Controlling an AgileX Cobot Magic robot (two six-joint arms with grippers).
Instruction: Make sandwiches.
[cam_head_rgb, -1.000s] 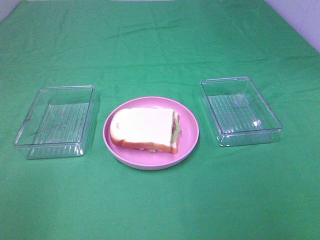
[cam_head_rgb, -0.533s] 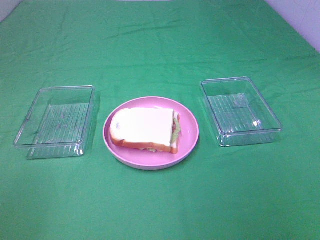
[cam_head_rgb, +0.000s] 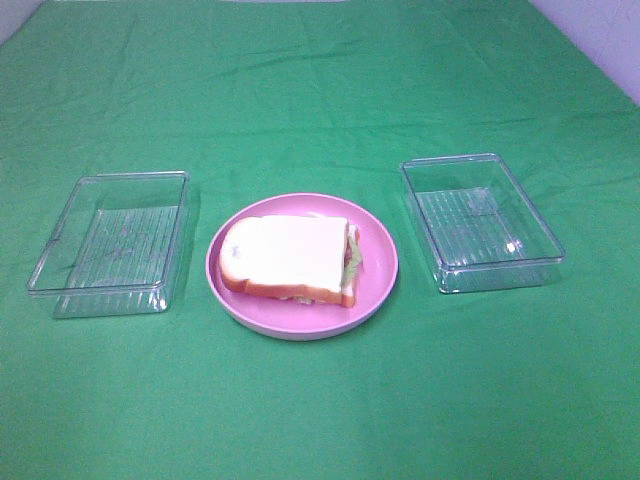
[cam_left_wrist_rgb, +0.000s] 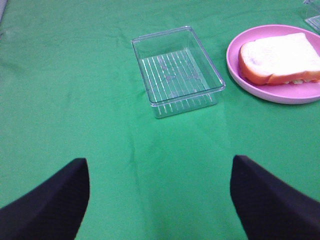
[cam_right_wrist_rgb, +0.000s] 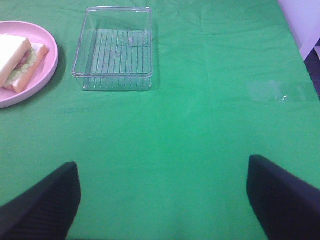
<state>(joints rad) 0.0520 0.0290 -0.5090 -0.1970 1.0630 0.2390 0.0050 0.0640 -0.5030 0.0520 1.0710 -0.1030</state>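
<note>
A sandwich (cam_head_rgb: 292, 260) of white bread with orange-brown crust lies on the round pink plate (cam_head_rgb: 380, 270) at the table's middle, green lettuce showing at its right edge. The left wrist view shows the sandwich (cam_left_wrist_rgb: 280, 57) far off, and my left gripper (cam_left_wrist_rgb: 160, 200) stands open over bare green cloth. In the right wrist view the sandwich (cam_right_wrist_rgb: 20, 62) sits at the frame's edge, with lettuce and a pink strip visible between slices. My right gripper (cam_right_wrist_rgb: 162, 202) is open too, holding nothing. Neither gripper appears in the exterior view.
A clear plastic tray (cam_head_rgb: 110, 243) stands left of the plate and another clear tray (cam_head_rgb: 482, 221) right of it; both hold nothing. Green cloth covers the table. A pale wall (cam_head_rgb: 600, 30) borders the far right corner.
</note>
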